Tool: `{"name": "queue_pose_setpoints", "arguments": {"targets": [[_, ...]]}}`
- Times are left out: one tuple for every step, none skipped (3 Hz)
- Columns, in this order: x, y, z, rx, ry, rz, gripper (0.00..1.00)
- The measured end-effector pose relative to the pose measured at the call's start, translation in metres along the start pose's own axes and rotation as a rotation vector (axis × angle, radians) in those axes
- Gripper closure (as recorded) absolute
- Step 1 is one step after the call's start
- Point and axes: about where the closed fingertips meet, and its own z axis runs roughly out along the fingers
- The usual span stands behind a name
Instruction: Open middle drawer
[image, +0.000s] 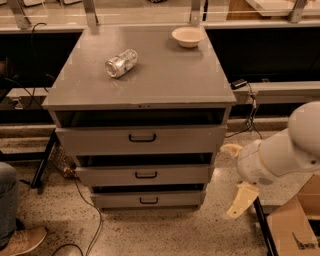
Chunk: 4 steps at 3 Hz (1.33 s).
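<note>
A grey metal cabinet holds three stacked drawers. The middle drawer has a flat grey front with a small black loop handle at its centre, and it looks pushed in. My gripper is to the right of the cabinet, about level with the middle drawer and apart from it. Its two cream fingers are spread open and hold nothing. The white arm reaches in from the right.
A glass jar and a white bowl lie on the cabinet top. The top drawer and bottom drawer have similar handles. A cardboard box is at lower right, a person's leg and shoe at lower left, and cables lie on the floor.
</note>
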Motion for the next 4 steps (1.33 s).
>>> {"name": "queue_pose_setpoints", "arguments": {"targets": [[0.018,0.012,0.053,-0.046,0.064,-0.040,0.00],[0.033,0.014,0.098,-0.046,0.109,-0.056,0.00],[0.033,0.014,0.098,-0.046,0.109,-0.056,0.00],[0.047,0.010,0.118,-0.014,0.134,-0.057,0.00]]}}
